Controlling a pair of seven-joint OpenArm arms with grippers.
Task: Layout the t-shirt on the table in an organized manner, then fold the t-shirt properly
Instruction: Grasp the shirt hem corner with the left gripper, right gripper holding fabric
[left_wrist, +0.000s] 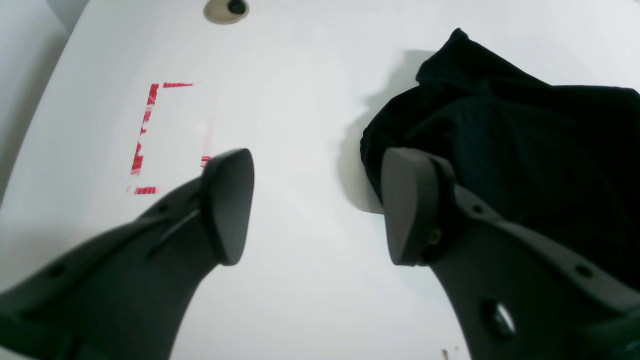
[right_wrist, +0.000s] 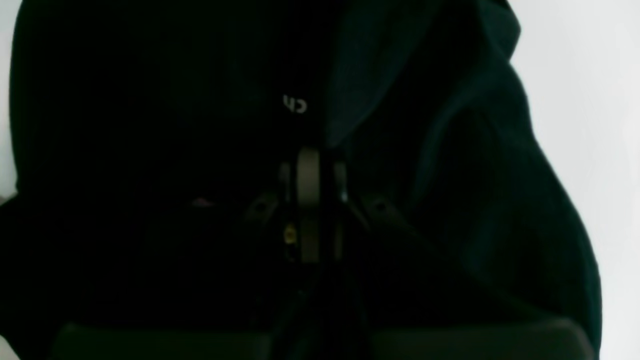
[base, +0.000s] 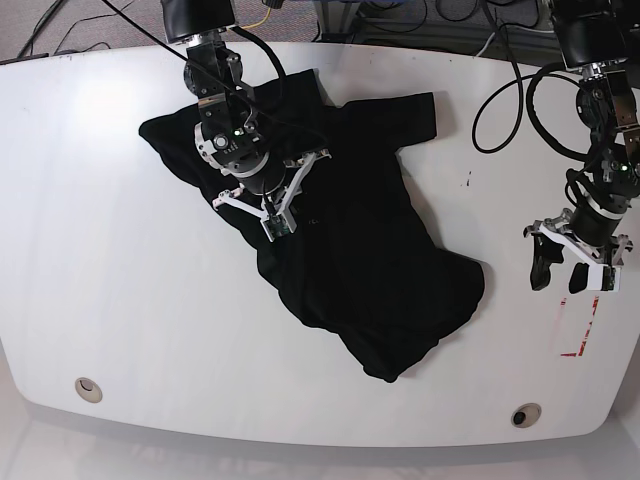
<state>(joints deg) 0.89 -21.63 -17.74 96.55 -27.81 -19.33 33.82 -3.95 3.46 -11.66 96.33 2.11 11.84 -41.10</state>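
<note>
The right pincer (right_wrist: 309, 165) is clenched on the t-shirt (base: 330, 230), its tips pressed together over a pinch of black cloth near the neck, where a small white printed label (right_wrist: 294, 104) shows just above them. That grip probably serves to drag or lift the garment so it can be spread flat, since nothing is laid out yet.

The left pincer (left_wrist: 317, 205) is released, jaws standing wide with only bare desk (left_wrist: 300, 125) between them. It hovers clear of the cloth, whose nearest rumpled edge lies just beyond its right-hand jaw, while the red tape outline (left_wrist: 145, 140) sits off past the other jaw. It seems to be waiting for a hem to take.

The t-shirt lies in a crumpled, slanted heap around the right pincer and stretching away toward the left one. One sleeve sticks out, the lower part is bunched into a rounded lump, and folds overlap throughout.
</note>
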